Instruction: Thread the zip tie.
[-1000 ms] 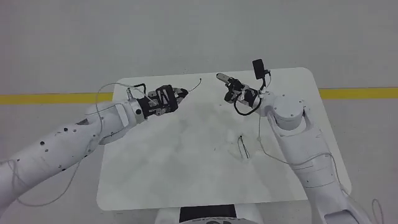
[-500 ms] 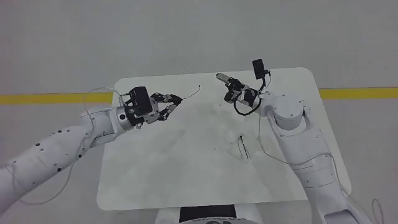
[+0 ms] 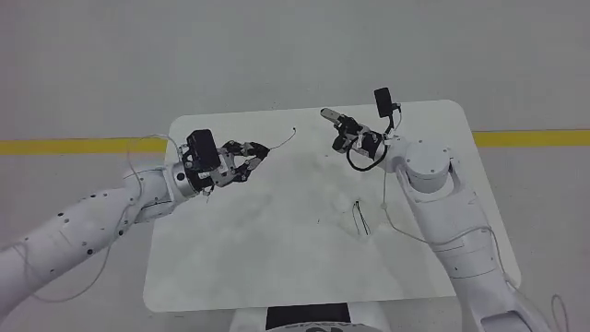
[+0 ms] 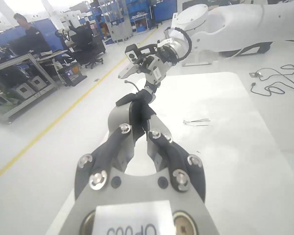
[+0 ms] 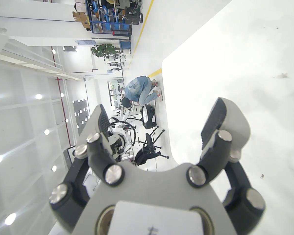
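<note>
One zip tie (image 3: pixel 283 137) in left hand (image 3: pixel 261 150)

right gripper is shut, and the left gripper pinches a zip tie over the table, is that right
Not quite. The right gripper is open, fingers spread with nothing between them, as the right wrist view shows. The left gripper does pinch a zip tie over the table.
</note>
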Controlling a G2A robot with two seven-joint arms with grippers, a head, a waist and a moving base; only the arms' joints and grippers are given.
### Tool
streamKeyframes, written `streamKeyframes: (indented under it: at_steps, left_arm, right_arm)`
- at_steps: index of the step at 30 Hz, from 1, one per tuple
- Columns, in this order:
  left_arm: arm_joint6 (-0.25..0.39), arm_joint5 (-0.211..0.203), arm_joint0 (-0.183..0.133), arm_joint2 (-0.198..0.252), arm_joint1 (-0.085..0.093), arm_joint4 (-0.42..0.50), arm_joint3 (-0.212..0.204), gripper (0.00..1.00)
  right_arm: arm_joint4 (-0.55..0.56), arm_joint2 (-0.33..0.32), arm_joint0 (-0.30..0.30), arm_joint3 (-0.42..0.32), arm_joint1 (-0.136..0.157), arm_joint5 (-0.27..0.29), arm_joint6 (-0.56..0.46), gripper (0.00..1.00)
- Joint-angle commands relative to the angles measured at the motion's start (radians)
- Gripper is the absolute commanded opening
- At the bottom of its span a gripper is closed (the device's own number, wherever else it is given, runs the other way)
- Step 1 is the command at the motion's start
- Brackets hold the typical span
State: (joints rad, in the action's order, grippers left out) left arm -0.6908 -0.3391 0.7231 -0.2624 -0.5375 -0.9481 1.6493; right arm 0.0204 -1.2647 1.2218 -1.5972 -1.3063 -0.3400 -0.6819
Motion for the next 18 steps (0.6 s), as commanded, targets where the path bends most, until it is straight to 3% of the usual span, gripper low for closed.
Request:
streamKeyframes:
  at_steps: [1,5,8,9,18]
  left_arm:
    - [-0.021,-0.001,0.016,0.001,-0.005,0.095,-0.015,0.0]
    - [-0.04,-0.001,0.012,0.037,-0.009,0.239,-0.019,0.0]
    - [-0.041,-0.001,-0.014,0.092,-0.007,0.307,-0.003,0.0]
    - [-0.026,-0.001,-0.007,0.092,-0.006,0.321,0.015,0.0]
    - [0.009,-0.001,0.032,0.092,0.022,0.325,0.091,0.0]
  right_arm:
    - [0.0,0.0,0.0,0.0,0.0,0.0,0.0,1.0]
    - [0.0,0.0,0.0,0.0,0.0,0.0,0.0,1.0]
    - [0.0,0.0,0.0,0.0,0.0,0.0,0.0,1.0]
    - [0.0,0.0,0.0,0.0,0.0,0.0,0.0,1.0]
    - [0.0,0.0,0.0,0.0,0.0,0.0,0.0,1.0]
